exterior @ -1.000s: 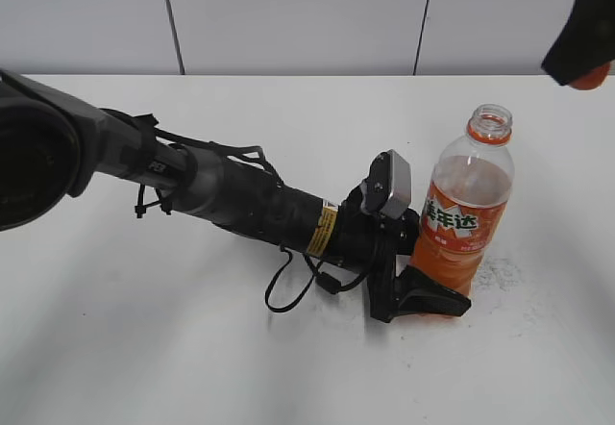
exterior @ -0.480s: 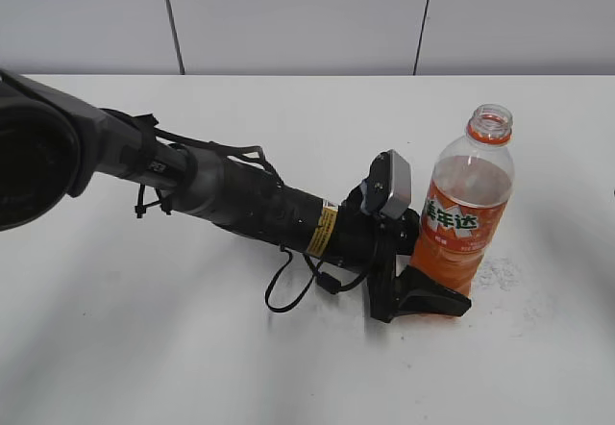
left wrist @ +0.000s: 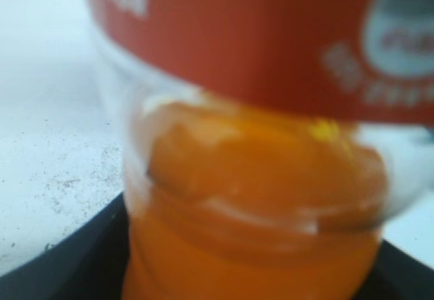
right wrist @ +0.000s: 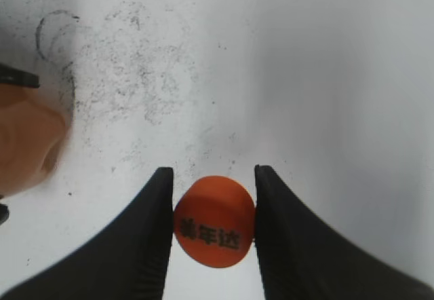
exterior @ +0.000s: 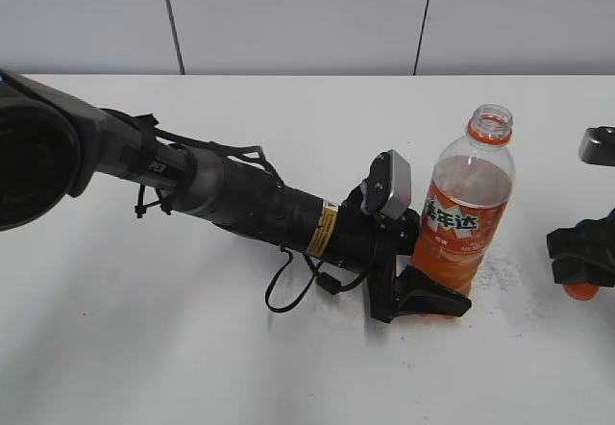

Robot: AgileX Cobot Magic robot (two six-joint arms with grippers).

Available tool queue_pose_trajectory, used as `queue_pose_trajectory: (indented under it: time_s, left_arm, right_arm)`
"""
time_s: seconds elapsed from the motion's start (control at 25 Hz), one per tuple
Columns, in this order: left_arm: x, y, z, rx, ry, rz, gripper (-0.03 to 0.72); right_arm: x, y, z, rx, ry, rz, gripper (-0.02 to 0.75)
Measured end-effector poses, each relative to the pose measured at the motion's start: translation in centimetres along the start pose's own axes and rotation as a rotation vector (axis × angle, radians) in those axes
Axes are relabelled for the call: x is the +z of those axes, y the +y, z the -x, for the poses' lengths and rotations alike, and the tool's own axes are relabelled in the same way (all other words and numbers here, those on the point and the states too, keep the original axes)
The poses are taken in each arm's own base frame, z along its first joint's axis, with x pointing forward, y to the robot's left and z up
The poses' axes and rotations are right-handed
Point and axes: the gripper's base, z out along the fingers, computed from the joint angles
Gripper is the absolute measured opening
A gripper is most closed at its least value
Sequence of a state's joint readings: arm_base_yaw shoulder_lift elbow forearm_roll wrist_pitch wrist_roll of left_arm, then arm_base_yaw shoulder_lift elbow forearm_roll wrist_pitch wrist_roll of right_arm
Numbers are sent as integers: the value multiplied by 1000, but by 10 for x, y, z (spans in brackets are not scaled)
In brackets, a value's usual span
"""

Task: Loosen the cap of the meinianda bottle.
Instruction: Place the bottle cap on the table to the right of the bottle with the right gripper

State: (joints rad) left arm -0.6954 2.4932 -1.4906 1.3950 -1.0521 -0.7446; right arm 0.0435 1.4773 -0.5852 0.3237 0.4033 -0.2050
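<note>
A: Right gripper (right wrist: 214,178)?
B: Clamped on cap (right wrist: 214,220), one black finger (right wrist: 152,235) against each side.
A: Cap marking?
B: Dark characters on orange top.
A: Below?
B: White table (right wrist: 325,76), speckled with dark grit. Orange bottle (right wrist: 27,140) blurred at left edge.

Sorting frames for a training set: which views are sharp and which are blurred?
Left wrist view: blurred, the meinianda bottle fills the frame. Right wrist view: sharp on the cap between the right gripper fingers. Exterior view: evenly lit, sharp.
</note>
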Motion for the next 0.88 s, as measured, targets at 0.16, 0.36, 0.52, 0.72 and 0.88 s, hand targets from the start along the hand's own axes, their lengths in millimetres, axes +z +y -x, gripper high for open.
queue_pose_trajectory:
  time_s: [0.16,0.36,0.52,0.72,0.88]
  left_arm:
    - [0,0,0,0,0,0,551]
    - [0,0,0,0,-1,-1,551]
    - [0,0,0,0,-2,-1,551]
    - [0,0,0,0,-2,-1,551]
    - [0,0,0,0,-2,-1,551]
  right_arm:
    - [18,-4,3,28,-9,-19,270]
    - [35,-7,2,57,7,-33,270]
    - [40,-8,0,64,25,-36,270]
    - [41,-9,2,66,6,-42,270]
    - [41,-9,3,66,-8,-45,270]
